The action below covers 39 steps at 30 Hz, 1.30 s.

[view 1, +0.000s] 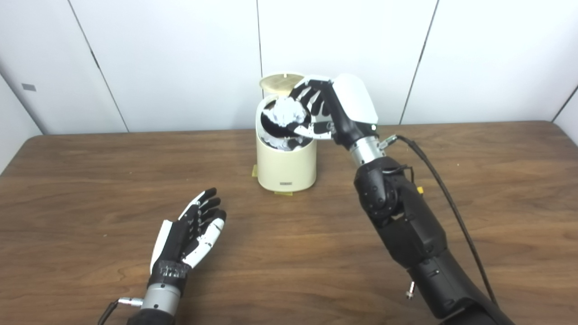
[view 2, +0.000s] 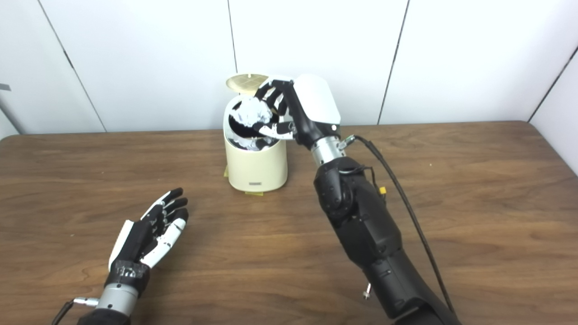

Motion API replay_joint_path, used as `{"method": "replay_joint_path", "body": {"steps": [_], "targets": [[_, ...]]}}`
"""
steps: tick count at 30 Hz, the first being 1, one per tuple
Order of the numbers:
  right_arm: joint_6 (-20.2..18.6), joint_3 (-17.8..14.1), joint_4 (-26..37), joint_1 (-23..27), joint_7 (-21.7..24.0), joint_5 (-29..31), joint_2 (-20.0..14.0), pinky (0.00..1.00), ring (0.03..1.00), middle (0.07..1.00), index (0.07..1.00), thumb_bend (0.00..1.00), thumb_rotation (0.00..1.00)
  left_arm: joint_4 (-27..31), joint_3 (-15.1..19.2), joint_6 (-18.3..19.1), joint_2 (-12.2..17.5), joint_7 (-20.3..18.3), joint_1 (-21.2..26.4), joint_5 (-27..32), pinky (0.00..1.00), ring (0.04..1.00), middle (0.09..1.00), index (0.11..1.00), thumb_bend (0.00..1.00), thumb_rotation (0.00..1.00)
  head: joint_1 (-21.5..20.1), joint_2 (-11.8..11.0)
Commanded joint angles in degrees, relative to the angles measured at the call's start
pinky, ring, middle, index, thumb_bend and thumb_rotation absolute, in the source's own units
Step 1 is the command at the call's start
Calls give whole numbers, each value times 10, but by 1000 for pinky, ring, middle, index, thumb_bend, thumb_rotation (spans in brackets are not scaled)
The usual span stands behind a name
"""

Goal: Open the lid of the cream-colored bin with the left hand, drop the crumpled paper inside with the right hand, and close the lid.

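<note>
The cream-colored bin (view 1: 285,167) stands at the back middle of the table with its round lid (view 1: 280,82) tipped up behind the opening. Over that opening, my right hand (view 1: 323,108) holds the white crumpled paper (view 1: 287,112) in its fingers. The paper's reflection and a dark liner show inside the bin. My left hand (view 1: 192,232) rests low over the table at the front left, well away from the bin, fingers stretched out and apart, holding nothing.
Yellow tape tabs (view 1: 283,193) mark the bin's base on the brown wooden table (view 1: 496,189). A black cable (view 1: 445,189) runs along my right arm. White wall panels (view 1: 180,58) close off the back right behind the bin.
</note>
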<state>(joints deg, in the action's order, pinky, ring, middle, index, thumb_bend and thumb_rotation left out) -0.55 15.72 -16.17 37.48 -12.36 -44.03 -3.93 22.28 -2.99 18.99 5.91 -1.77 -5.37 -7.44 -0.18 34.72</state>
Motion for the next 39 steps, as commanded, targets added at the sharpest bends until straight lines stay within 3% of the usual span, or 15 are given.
{"method": "replay_joint_path", "body": {"steps": [1, 13, 17, 20, 21, 22, 25, 29, 34, 39], "targets": [[21, -1, -5, 38, -27, 0, 1, 278, 381, 500, 565, 486, 0, 22, -2, -11, -17, 9, -5, -4, 806, 856, 873, 939, 428, 516, 0, 1], [34, 0, -85, 53, -77, 8, -4, 286, 380, 500, 560, 487, 0, 24, -3, -14, -20, 17, -10, 0, 814, 859, 880, 941, 445, 520, 3, 4], [4, 4, -69, 50, -66, -5, -4, 319, 388, 506, 569, 490, 0, 28, -4, -8, -19, 19, -12, 0, 820, 862, 879, 939, 444, 524, -2, 5], [-23, 13, -53, 50, -39, -15, -9, 318, 444, 488, 518, 517, 0, 26, -2, -12, -19, 19, -12, 5, 833, 867, 881, 946, 429, 511, -2, 5], [-30, 17, -48, 49, -31, -18, -12, 327, 462, 580, 602, 707, 50, 26, -1, -12, -19, 19, -12, 6, 840, 873, 884, 954, 431, 511, 0, 6], [-35, 21, -43, 48, -25, -21, -14, 348, 504, 666, 669, 834, 103, 26, -1, -11, -19, 19, -11, 8, 848, 880, 889, 965, 433, 515, 0, 6], [-46, 26, -30, 45, -7, -22, -17, 454, 622, 759, 731, 943, 177, 28, -3, -7, -18, 18, -11, 5, 857, 891, 899, 983, 437, 540, 0, 6], [-51, 31, -26, 44, -1, -26, -18, 499, 665, 772, 756, 986, 213, 27, -5, -10, -16, 19, -11, -1, 854, 887, 893, 984, 435, 552, 0, 6], [-52, 33, -20, 43, 1, -26, -19, 664, 767, 777, 778, 987, 239, 28, -9, -9, -12, 13, -10, 0, 867, 889, 900, 986, 441, 558, -2, 6], [-49, 33, -18, 41, -1, -25, -23, 677, 759, 767, 778, 977, 229, 30, -13, -6, -11, 14, -11, -7, 872, 886, 896, 978, 445, 551, -2, 8]]}}
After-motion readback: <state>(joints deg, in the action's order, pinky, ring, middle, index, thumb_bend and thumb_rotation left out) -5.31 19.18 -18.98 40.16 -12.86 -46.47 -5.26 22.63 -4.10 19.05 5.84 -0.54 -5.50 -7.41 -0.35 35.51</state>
